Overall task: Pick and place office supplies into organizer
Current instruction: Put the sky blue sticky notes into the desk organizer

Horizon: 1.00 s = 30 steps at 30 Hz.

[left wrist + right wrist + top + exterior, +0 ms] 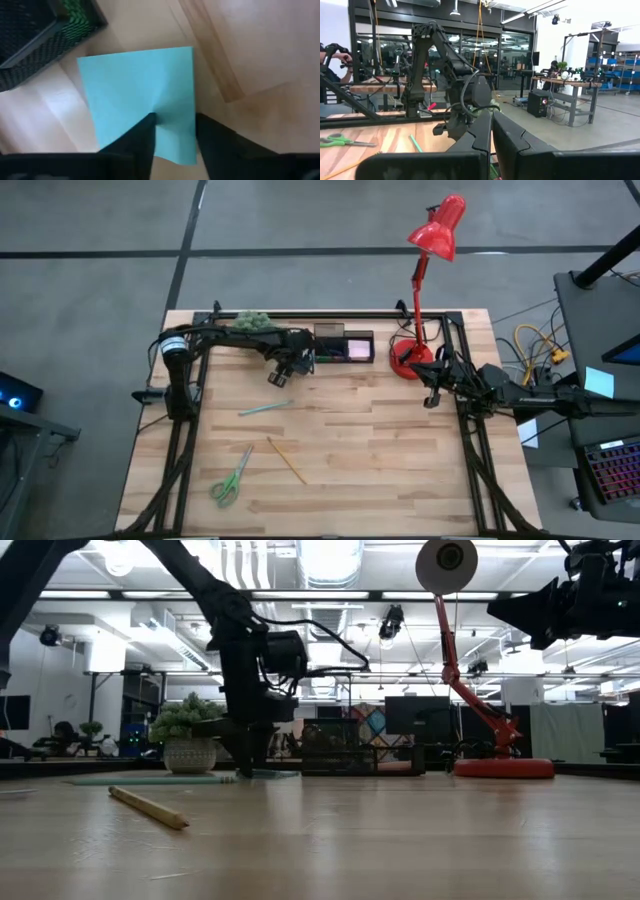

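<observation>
A light-blue sticky note (135,85) lies flat on the wooden table, just in front of the black organizer (345,345). My left gripper (175,131) points down onto it, its fingers still apart. A pink note (358,352) sits in the organizer. Lying flat toward the near side are a teal pen (265,409), a yellow pencil (287,460) and green-handled scissors (231,477). My right gripper (491,131) is shut on nothing, held above the table's right side near the lamp base (412,360). My left gripper comes from above, pointing steeply down, and sets both fingertips (145,125) on the sticky note near one edge (172,120). A soft shadow falls on the paper by the fingertips. The note lies on the table under them.
A red desk lamp (432,235) stands at the far right beside the organizer. A small potted plant (255,323) stands at the far edge, behind my left arm. Bare wood lies in the middle and near right of the table (400,450).
</observation>
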Tool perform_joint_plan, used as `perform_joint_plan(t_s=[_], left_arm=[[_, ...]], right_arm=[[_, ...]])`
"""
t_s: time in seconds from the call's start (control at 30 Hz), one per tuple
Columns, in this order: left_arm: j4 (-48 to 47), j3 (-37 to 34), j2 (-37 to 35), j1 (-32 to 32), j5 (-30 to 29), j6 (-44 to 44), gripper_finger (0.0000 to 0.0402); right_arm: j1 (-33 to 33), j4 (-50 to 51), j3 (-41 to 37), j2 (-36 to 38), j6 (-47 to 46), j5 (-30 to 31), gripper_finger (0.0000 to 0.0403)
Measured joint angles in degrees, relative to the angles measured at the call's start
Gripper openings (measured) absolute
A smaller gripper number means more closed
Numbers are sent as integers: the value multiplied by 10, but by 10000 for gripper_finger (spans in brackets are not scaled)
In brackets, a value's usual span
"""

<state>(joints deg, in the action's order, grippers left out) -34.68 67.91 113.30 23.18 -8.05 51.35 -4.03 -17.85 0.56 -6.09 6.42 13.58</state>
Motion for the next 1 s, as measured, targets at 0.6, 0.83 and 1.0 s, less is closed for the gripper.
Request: perform_joint_plan(t_s=[0.6, 0.83, 1.0], left_arm=[[-4, 16, 15, 0, 21, 2, 2], [-18, 16, -37, 0, 20, 0, 1], [-38, 10, -84, -2, 24, -15, 0]], right_arm=[[0, 0, 0, 0, 0, 0, 9], [0, 0, 0, 0, 0, 0, 8], [0, 0, 0, 0, -4, 0, 8]])
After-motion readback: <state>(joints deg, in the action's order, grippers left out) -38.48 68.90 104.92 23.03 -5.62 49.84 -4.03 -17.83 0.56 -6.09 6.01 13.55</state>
